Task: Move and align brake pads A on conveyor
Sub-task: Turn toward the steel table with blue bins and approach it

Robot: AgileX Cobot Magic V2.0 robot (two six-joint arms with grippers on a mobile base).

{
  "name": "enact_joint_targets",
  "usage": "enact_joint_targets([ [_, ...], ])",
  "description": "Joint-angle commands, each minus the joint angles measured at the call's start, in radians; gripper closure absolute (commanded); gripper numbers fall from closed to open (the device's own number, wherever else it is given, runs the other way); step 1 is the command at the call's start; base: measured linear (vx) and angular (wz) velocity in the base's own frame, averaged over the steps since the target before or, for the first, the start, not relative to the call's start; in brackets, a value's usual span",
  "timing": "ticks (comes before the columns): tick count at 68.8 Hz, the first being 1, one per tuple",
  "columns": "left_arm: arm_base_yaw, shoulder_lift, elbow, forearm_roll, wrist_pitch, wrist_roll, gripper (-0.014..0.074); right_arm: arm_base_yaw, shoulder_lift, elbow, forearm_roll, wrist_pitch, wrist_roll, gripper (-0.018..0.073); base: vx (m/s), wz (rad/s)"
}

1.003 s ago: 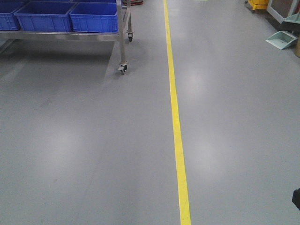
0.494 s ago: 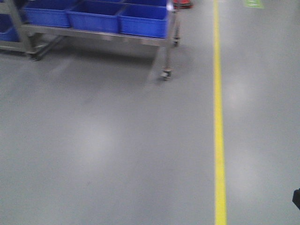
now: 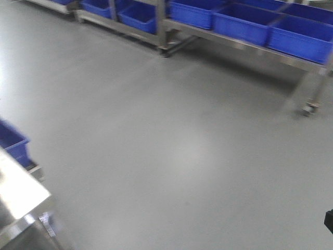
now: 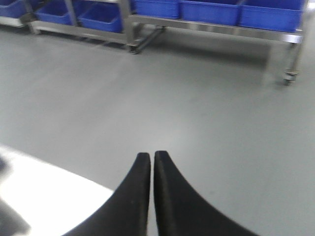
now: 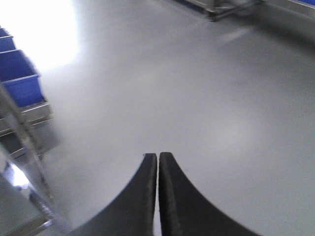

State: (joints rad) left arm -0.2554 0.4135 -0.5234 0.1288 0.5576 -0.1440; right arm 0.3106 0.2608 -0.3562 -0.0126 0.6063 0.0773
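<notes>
- In the left wrist view, the left tool has its two black fingers pressed together, with only a hairline seam between the tips and nothing held.
- In the right wrist view, the right tool is the same: fingers together, tips meeting, nothing between them.
- Both tools hang above a plain grey floor, which fills most of every view.
- Across the top of the front view, we see blue bins in a row on a steel rack. One caster shows under the rack's right leg.
- At the lower left of the front view, we see the corner of a shiny steel surface, with another blue bin just behind it.
- The right wrist view shows more blue bins at its left edge, on a steel frame.
- The front view is blurred, and a small dark shape at its right edge is the tip of our right tool.
- No view shows the brake pads A or the conveyor, so we cannot tell where they lie.
</notes>
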Motion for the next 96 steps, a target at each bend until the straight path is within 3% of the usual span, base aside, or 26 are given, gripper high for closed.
enact_joint_targets([
  [1, 0.004, 0.005, -0.026, 0.004, -0.07, -0.007, 0.0603, 0.0, 0.007, -0.027, -0.004, -0.066, -0.012, 0.0569, 0.05, 0.87],
  [63, 0.004, 0.005, -0.026, 0.004, -0.07, -0.007, 0.0603, 0.0, 0.007, -0.027, -0.004, -0.063, -0.012, 0.0569, 0.09, 0.76],
  [96, 0.004, 0.0, -0.026, 0.004, -0.071, -0.007, 0.0603, 0.0, 0.007, -0.027, -0.005, -0.058, -0.012, 0.0569, 0.1, 0.39],
])
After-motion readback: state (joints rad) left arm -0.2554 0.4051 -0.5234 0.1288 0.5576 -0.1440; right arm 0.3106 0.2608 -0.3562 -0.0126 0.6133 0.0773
